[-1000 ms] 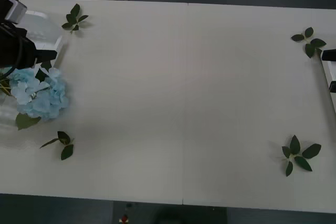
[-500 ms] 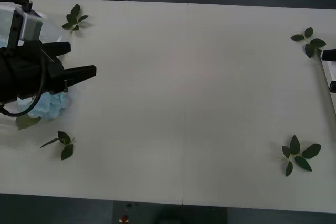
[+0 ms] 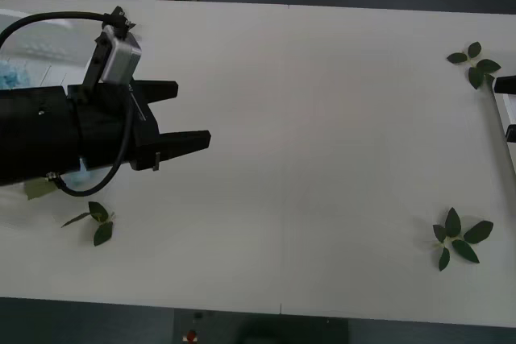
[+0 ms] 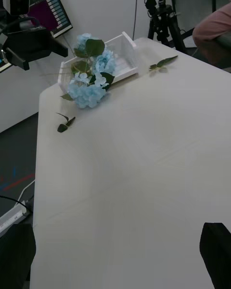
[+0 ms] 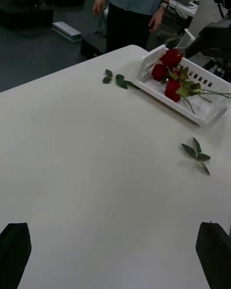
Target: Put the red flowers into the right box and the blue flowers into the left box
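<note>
The left gripper (image 3: 184,117) hovers at the frame's left over the table (image 3: 322,118), jaws apart and empty. The blue flowers (image 4: 91,84) lie behind it, spilling over the left box (image 4: 122,60). The red flowers (image 5: 169,72) lie in the right box (image 5: 202,118) at far right

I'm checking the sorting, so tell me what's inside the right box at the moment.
The right box holds the red flowers, blooms bunched at one end with green stems trailing across it. At least three blooms show; a fourth may be covered by them.
</note>
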`<state>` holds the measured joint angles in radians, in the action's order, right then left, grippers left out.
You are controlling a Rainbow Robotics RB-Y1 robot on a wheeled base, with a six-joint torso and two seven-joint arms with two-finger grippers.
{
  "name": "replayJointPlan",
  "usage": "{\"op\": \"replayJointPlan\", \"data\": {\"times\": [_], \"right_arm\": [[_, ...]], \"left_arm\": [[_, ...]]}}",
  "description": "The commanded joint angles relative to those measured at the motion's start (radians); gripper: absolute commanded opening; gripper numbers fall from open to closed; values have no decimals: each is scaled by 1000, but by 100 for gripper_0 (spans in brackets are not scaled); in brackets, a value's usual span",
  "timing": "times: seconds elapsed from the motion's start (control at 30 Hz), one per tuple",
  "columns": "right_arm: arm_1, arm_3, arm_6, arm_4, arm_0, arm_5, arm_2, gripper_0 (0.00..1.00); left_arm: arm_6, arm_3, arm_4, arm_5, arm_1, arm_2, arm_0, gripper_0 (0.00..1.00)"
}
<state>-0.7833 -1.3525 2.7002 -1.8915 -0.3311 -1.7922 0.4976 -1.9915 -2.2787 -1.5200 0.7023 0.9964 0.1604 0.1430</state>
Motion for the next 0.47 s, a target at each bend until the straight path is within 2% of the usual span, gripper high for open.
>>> {"op": "replayJointPlan", "data": {"times": [0.03, 0.47], "right_arm": [[-13, -22, 5, -3, -17, 1, 2, 100], [-13, -22, 5, -3, -17, 1, 2, 100]], "left_arm": [[23, -18, -16, -10, 18, -4, 17, 100], [7, -21, -17, -10, 4, 5, 17, 100]]}}
